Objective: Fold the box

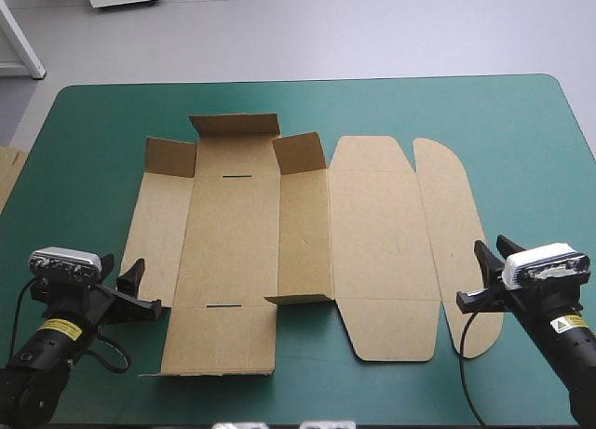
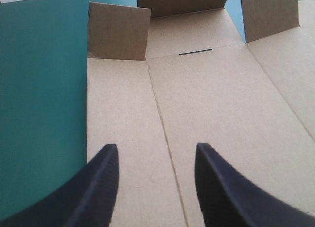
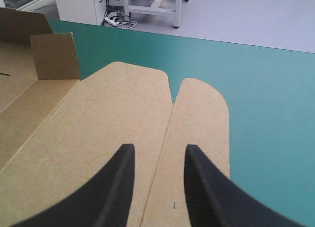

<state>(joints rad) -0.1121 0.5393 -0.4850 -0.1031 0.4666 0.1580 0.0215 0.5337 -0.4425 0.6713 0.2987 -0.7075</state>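
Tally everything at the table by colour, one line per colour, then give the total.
Brown: 2, the box and an edge of more board at the table's left edge
Black: 2, the left gripper and the right gripper, both open
Teal-green: 1, the table cover
Total: 5

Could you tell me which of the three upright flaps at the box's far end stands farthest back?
The middle flap: widest of the three, it stands beyond the left flap and right flap, which are nearer the robot.
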